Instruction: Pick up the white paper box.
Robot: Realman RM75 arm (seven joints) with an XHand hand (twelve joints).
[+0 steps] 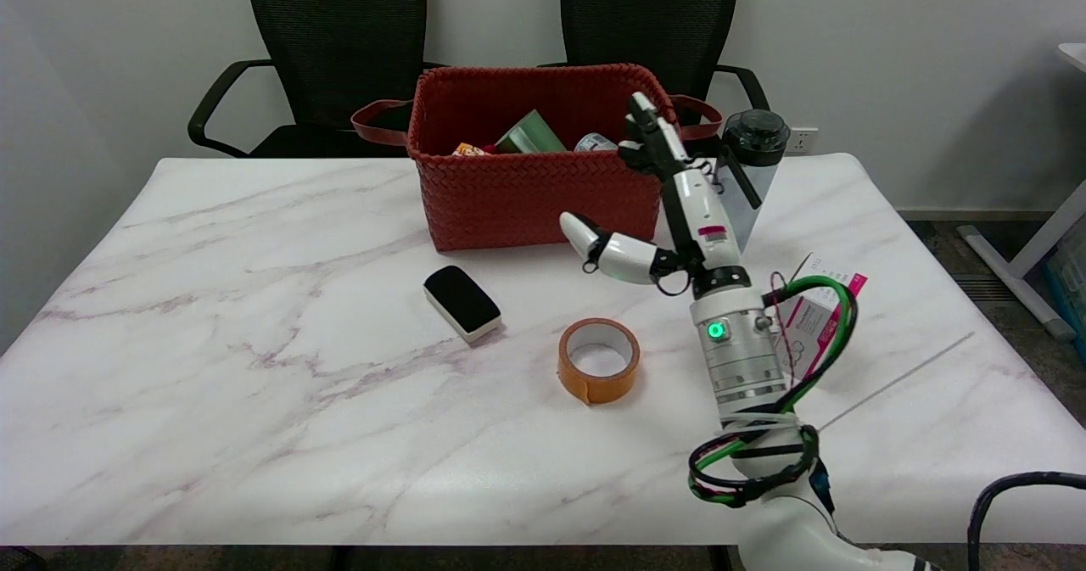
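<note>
White paper box, the one with pink print and a magenta edge, is lying flat on the marble counter toward its right side, and my own wrist and cabling are hiding much of it from the head camera. I am judging this to be the approach step: I am holding nothing, and my right hand is hanging above the counter, up and to the left of the box, not over it and not touching it. My fingers are spread and released, the long ones pointing up and away toward the red woven basket and the thumb sticking out to the left over the bare marble. My forearm is rising steeply from the lower right corner, with green and black cables looping around it. The next move, as I am reading it, is calling for me to swing the hand rightward and back toward myself, turn the palm down over the box, and lower until my fingers can close on its opposite edges. I am minding the dark-lidded water bottle standing just behind my hand, which a careless sweep could knock. The orange tape roll and black eraser are lying well left of my path.
</note>
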